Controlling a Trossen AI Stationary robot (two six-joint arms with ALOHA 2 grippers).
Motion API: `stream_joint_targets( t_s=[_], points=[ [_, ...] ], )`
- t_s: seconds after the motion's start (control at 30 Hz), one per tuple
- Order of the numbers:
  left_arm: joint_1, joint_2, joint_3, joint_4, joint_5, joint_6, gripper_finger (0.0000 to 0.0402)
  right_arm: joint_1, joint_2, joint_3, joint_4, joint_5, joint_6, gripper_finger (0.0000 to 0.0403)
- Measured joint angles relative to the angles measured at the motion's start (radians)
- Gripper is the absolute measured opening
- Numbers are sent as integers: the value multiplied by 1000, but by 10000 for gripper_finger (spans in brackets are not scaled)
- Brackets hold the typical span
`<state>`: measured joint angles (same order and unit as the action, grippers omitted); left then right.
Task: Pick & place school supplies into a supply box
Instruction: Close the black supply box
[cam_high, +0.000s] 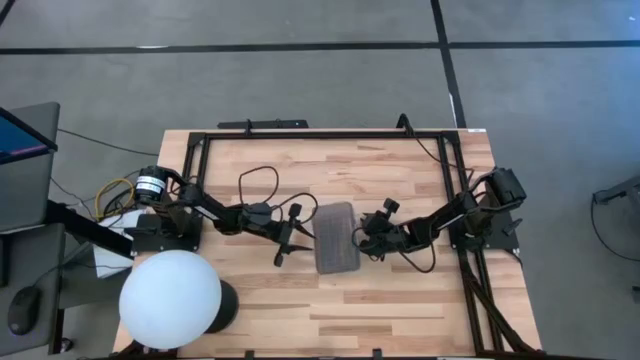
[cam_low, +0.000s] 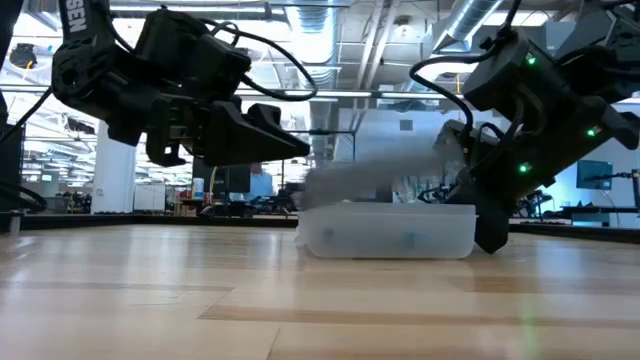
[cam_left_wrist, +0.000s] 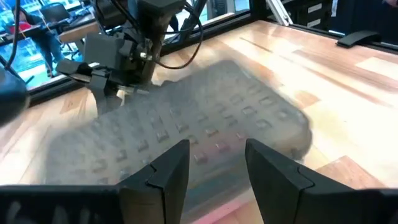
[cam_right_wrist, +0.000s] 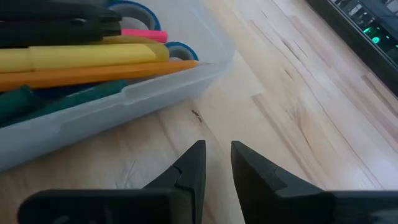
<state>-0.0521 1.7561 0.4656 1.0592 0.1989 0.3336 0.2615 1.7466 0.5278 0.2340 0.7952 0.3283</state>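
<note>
While both hands (cam_high: 284, 243) (cam_high: 368, 238) gape empty, the frosted, round-cornered supply box (cam_high: 336, 238) has its dotted lid (cam_left_wrist: 186, 137) tilted just above it.

White globe lamp (cam_high: 170, 299), monitor (cam_high: 22, 138), wooden table (cam_high: 400, 300).

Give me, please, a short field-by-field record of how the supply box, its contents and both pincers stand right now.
supply box: middle of the table, dotted lid tilted just above it, seen blurred
contents: yellow, orange, pink and green pens and blue scissor handles show over the rim
left pincer: open, empty, facing the box's left side
right pincer: narrow gap, empty, low over the wood at the box's right side
supplies outside the box: none visible
</note>
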Motion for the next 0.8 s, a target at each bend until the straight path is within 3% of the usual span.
stream_joint_targets(
  t_s=[0.17, 0.43, 0.8],
  points=[
    [0, 0, -11, -3, -11, 0, 153, 0, 0, 0, -1, -4, 1, 71],
    [0, 0, -12, -122, -110, -30, 153, 22, -2, 2, -22, -60, 6, 71],
    [0, 0, -12, -181, -117, -119, 153, 95, -7, 5, -65, -103, 20, 70]
  ],
)
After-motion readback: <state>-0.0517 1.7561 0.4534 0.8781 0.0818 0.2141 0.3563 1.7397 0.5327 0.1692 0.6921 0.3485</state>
